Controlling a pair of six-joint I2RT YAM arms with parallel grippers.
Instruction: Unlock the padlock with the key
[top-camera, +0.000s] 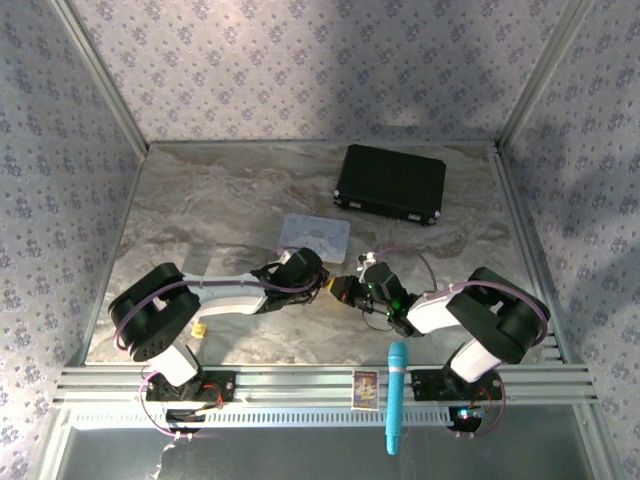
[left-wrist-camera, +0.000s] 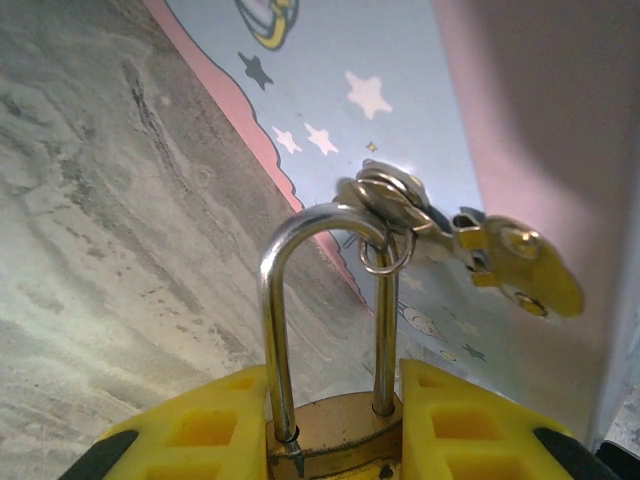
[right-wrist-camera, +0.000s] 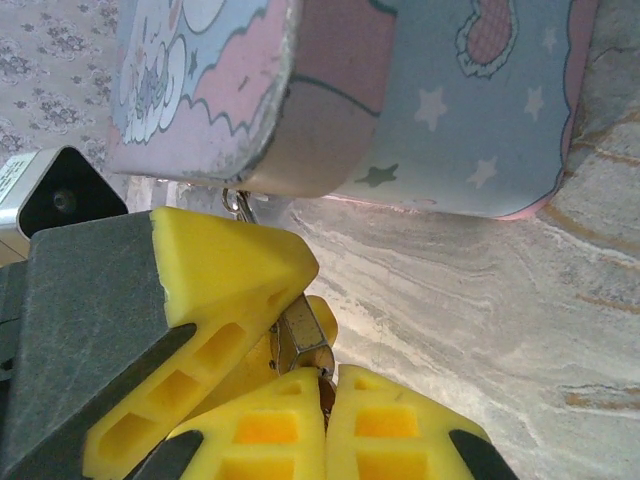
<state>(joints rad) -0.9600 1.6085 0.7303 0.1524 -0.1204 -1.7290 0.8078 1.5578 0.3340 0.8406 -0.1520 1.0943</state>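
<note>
Left gripper (left-wrist-camera: 335, 415) is clamped on the padlock (left-wrist-camera: 332, 452), brass body wedged between its yellow fingers (left-wrist-camera: 200, 430) and the shackle (left-wrist-camera: 275, 300) standing up beyond their tips. A small ring (left-wrist-camera: 385, 262) hangs off it. Right gripper (right-wrist-camera: 325, 405) has its fingers pinched together on the key (right-wrist-camera: 300, 338), which pokes out above their tips. The blue tin (right-wrist-camera: 450, 100) lies just past both.

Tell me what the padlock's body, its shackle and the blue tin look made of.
The padlock body: brass-looking metal, dull golden sheen. The shackle: steel or chromed metal, mirror-bright with sharp highlights. The tin: probably painted sheet metal, smooth pale blue with printed stars, though plastic is possible.
</note>
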